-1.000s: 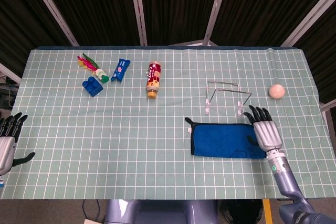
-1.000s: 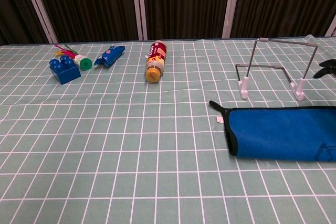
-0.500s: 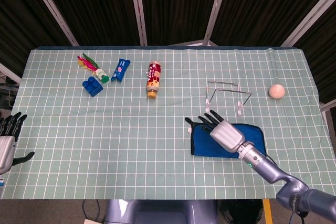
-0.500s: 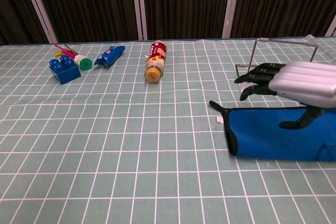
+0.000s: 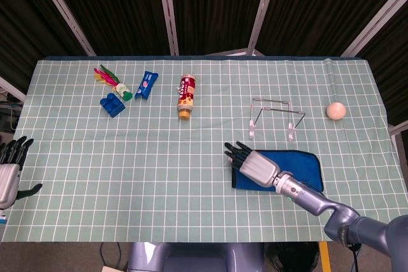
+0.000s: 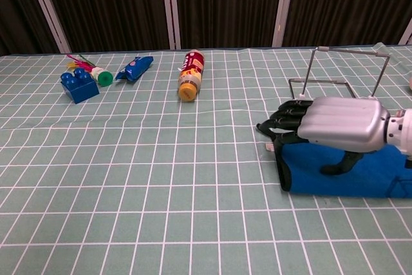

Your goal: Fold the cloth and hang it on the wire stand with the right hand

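The head view takes in the whole worktop (image 5: 191, 157), including the left robot hand (image 5: 9, 169) at the near left edge, which the chest view does not show; it holds nothing, its fingers spread apart and pointing away from the robot. The head view alone also shows a pale ball (image 5: 336, 110) far to the right, well apart from the wire stand (image 5: 275, 116).

The chest view shows the side profile: the right robot hand (image 6: 325, 123) lies palm down over the left end of the blue cloth (image 6: 360, 172), its dark fingers (image 6: 286, 119) stretched past the cloth's black-edged left border, thumb pointing down toward the fabric. It holds nothing and its fingers are extended. From above, the right forearm runs in from the near right corner, crossing the cloth diagonally.

The cloth lies flat on the worktop, just in front of the wire stand. A bottle (image 5: 186, 96), a blue block (image 5: 113, 104) and a blue packet (image 5: 146, 85) lie far left.
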You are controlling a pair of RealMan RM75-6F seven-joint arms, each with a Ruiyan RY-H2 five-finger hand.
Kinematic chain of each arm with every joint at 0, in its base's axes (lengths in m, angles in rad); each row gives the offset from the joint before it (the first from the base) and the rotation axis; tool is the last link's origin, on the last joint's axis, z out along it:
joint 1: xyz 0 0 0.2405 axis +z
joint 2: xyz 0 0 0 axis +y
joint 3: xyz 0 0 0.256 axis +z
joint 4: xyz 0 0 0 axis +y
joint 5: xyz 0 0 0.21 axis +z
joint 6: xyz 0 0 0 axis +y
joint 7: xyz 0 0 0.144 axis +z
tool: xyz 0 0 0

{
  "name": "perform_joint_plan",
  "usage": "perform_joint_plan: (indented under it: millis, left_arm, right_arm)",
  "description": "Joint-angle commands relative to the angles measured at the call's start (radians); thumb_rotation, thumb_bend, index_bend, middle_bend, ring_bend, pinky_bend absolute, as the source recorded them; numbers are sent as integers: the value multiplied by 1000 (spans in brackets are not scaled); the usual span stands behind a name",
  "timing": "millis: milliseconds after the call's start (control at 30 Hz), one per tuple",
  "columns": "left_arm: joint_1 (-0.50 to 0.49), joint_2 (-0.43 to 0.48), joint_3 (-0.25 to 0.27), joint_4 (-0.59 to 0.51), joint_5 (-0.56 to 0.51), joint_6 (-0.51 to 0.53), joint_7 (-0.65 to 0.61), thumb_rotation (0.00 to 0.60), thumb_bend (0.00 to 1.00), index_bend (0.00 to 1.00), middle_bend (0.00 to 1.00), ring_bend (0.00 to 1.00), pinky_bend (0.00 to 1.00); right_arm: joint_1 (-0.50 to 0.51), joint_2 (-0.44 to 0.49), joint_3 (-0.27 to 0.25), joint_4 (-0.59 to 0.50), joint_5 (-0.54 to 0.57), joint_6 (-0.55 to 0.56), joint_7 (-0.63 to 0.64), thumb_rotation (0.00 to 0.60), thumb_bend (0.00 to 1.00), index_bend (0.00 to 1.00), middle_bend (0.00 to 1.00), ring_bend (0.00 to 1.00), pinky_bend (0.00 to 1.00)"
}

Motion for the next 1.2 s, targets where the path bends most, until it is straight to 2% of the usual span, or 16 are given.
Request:
perform_joint_plan:
  millis: [33, 767, 933, 1200]
  left_arm:
    - [-1, -1, 0, 0, -1, -2, 2, 600, 0, 0, 0, 0, 0]
    - [-6, 1, 0, 2, -6, -11, -6, 600, 0, 0, 0, 0, 0]
    - [-7, 2, 0, 2, -7, -12, -7, 600, 0, 0, 0, 0, 0]
    - [-7, 1, 1, 1, -5, -11, -4, 600, 0, 0, 0, 0, 0]
  right_arm:
    - [3, -4, -2, 3, 3, 5, 3, 600, 178, 261, 0, 0, 0]
    - [23, -40, -30, 18, 31, -15, -34, 600, 179, 309, 0, 0, 0]
    - [20, -44, -37, 24, 31, -2, -25, 600, 181, 364, 0, 0, 0]
    - [12, -60, -53, 58, 19, 37, 8, 600, 190, 398, 10, 0, 0]
